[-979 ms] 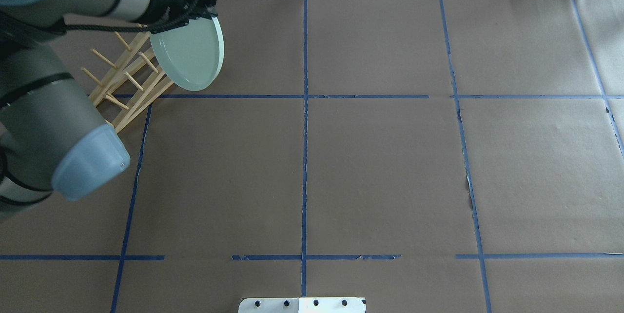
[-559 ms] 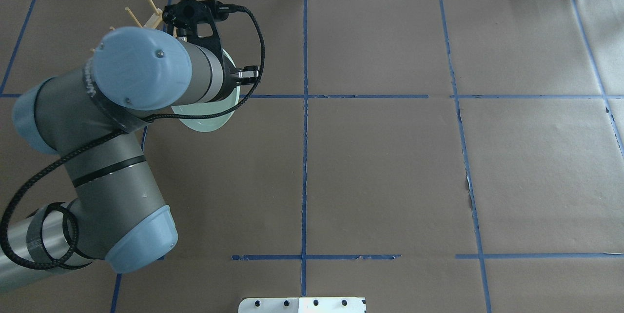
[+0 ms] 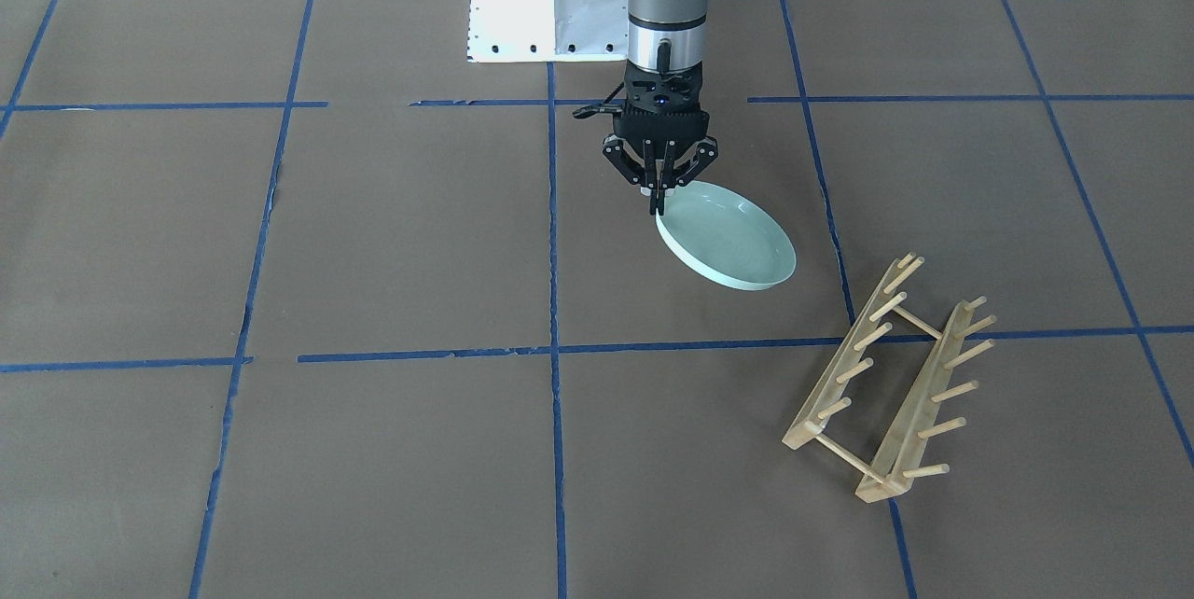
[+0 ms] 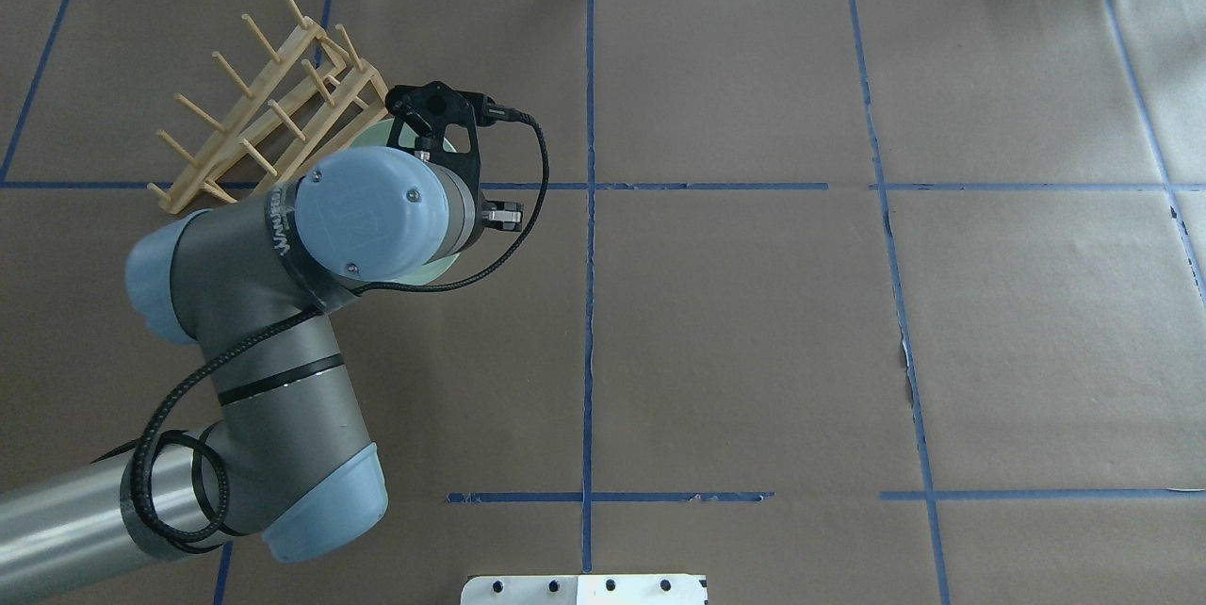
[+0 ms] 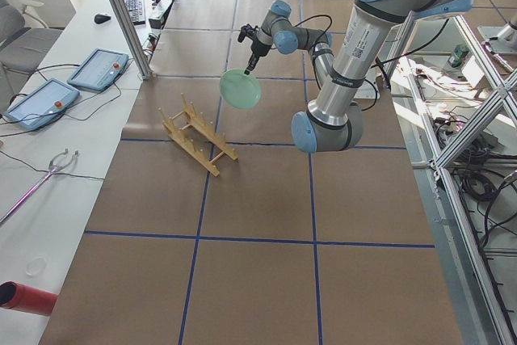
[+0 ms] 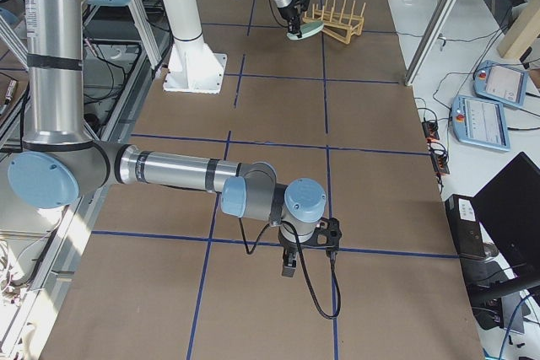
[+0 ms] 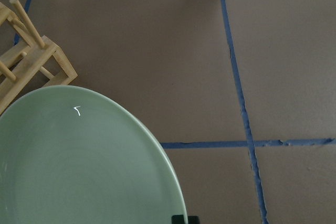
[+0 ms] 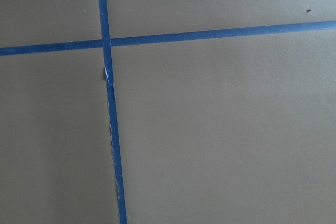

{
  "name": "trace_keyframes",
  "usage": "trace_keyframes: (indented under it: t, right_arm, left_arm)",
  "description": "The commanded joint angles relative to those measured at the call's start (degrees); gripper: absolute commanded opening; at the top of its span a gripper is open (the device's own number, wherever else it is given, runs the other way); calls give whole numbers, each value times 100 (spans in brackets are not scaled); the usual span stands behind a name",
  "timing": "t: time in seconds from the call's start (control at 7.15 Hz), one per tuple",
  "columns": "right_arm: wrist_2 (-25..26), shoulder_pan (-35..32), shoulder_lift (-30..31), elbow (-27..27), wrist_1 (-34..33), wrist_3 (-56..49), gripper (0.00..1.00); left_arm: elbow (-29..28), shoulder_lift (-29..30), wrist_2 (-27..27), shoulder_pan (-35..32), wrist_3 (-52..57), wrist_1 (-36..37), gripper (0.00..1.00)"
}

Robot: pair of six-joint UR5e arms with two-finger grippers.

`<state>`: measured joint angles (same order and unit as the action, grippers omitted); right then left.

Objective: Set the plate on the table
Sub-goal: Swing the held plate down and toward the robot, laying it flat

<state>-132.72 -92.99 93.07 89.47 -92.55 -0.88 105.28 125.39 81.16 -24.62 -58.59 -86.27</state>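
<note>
Front-facing view shows the left jaws pinching the plate by its rim, plate slanting down and away from them toward the rack, low edge near the worktop, not yet flat.

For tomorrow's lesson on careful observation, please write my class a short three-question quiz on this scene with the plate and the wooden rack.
1. True or false: the wooden rack holds no plate.
2. The plate is: A) standing in the rack; B) held tilted by its rim; C) lying upside down.
3. Which gripper grasps the plate, and by what part?

Key: 1 true; 2 B; 3 the left gripper, by the rim.
</note>
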Motion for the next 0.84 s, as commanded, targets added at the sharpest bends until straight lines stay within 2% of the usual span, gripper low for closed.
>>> trace_keyframes:
  t: [0.0,0.14,0.28,0.42,0.7]
  right_arm:
    - [0,0,0,0,0,0,100]
    - [0,0,0,0,0,0,100]
    - [0,0,0,0,0,0,100]
    - [0,0,0,0,0,0,100]
    - [0,0,0,0,0,0,100]
  left_arm:
    - [-279,-103,-476,395,556,22,0]
    - [-315,-103,-548,457,594,23,0]
    - [-350,-94,-540,466,646,14,5]
    - [-368,-77,-531,484,647,5,99]
    - [-289,-42,-513,484,620,-21,100]
